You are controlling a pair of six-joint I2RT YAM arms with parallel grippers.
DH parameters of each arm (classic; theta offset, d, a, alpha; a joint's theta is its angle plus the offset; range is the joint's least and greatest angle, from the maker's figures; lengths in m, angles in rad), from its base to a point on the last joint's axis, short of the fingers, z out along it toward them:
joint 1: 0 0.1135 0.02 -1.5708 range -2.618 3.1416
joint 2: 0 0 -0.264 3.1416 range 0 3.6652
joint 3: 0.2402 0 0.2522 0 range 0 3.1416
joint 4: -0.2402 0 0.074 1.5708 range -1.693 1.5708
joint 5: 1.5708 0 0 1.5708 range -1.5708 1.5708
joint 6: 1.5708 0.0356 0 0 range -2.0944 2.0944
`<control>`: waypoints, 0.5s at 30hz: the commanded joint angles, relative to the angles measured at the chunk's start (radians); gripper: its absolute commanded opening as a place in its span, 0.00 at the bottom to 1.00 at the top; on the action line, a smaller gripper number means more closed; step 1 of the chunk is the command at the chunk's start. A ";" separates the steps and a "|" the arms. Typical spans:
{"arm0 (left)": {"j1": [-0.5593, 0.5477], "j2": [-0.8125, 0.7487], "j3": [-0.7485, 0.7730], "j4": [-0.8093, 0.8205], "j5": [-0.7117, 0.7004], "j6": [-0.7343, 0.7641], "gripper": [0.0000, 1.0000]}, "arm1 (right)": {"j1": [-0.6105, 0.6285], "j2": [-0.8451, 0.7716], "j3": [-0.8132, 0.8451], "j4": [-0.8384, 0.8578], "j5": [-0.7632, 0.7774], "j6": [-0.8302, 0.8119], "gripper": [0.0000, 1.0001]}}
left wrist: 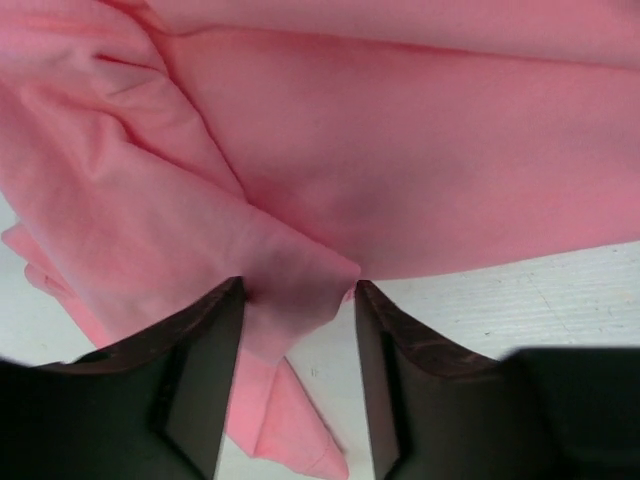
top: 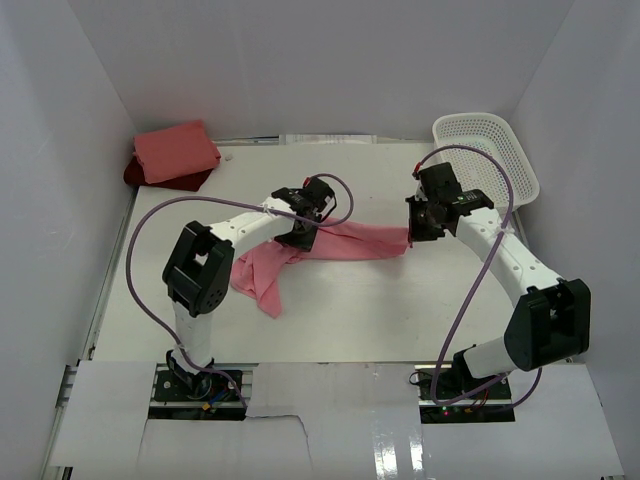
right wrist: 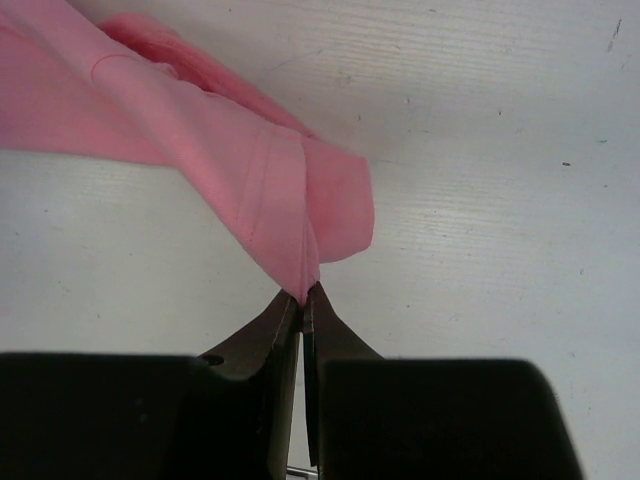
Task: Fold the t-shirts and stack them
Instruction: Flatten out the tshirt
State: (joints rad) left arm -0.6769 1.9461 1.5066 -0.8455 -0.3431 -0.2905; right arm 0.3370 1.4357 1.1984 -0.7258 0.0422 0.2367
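Arm bases [top: 195, 385], white table [top: 400, 315], rose t-shirt [top: 360, 243], walls [top: 300, 60]

The dark red shirt [top: 134, 175] at the table's [top: 380, 310] far left corner is mostly buried under the salmon shirt [top: 176, 150] — only an edge shows. The rose pink shirt [left wrist: 420, 150] runs off the left wrist view's top.
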 commanded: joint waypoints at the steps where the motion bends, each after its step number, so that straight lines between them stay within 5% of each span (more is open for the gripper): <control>1: -0.004 0.000 0.049 -0.017 -0.033 0.001 0.56 | 0.005 -0.035 -0.010 0.029 0.012 0.010 0.08; 2: -0.004 0.005 0.053 -0.018 -0.036 -0.001 0.51 | 0.005 -0.037 -0.011 0.029 0.012 0.010 0.08; 3: -0.004 0.013 0.061 -0.020 -0.033 -0.001 0.35 | 0.005 -0.037 -0.014 0.031 0.010 0.010 0.08; 4: -0.004 0.013 0.064 -0.021 -0.031 -0.001 0.35 | 0.005 -0.038 -0.016 0.031 0.010 0.010 0.08; 6: -0.004 0.008 0.072 -0.029 -0.016 -0.009 0.03 | 0.005 -0.041 -0.019 0.037 0.010 0.012 0.08; 11: -0.003 -0.073 0.070 -0.030 0.074 -0.022 0.00 | 0.005 -0.040 -0.019 0.039 0.010 0.009 0.08; 15: 0.010 -0.226 0.029 0.003 0.367 -0.035 0.00 | 0.005 -0.026 -0.011 0.039 0.005 0.006 0.08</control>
State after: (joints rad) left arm -0.6758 1.9110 1.5368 -0.8726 -0.2016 -0.3050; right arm 0.3370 1.4258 1.1790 -0.7086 0.0456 0.2363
